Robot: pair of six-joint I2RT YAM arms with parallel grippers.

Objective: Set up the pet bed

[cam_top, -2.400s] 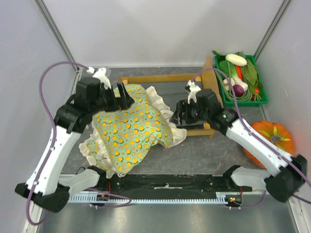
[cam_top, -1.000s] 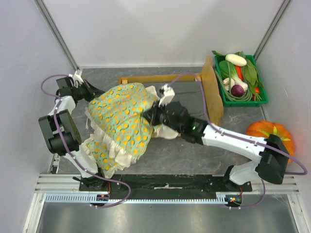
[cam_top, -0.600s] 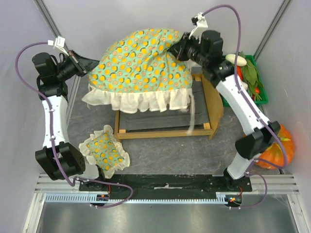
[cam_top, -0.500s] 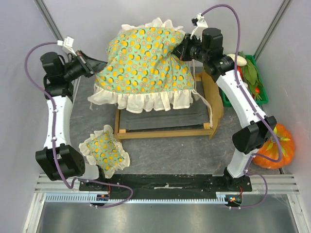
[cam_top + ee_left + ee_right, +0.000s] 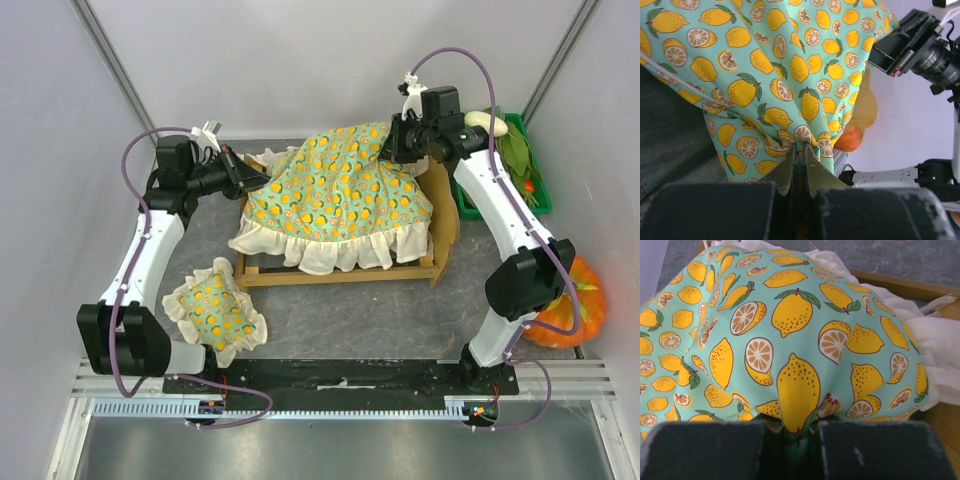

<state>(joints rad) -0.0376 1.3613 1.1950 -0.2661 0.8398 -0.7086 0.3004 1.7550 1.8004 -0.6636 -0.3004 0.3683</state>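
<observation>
Pet bed (image 5: pixel 412 268) sat mid-table, headboard (image 5: pixel 445 225) at its right end. Frilled lemon-print cushion (image 5: pixel 345 195) was draped over it, covering most of the frame. Small matching pillow (image 5: pixel 213 312) lay near left, off the bed. Left gripper (image 5: pixel 799 150) pinched the cushion's left edge tight. Right gripper (image 5: pixel 790 427) held its far-right corner, jaws narrow.

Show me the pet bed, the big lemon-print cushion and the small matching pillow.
pet bed (image 5: pixel 445 230), top view, on its arched wooden headboard.
cushion (image 5: pixel 340 190), top view, middle of its lemon-print top.
small pillow (image 5: pixel 213 310), top view, its printed centre.
</observation>
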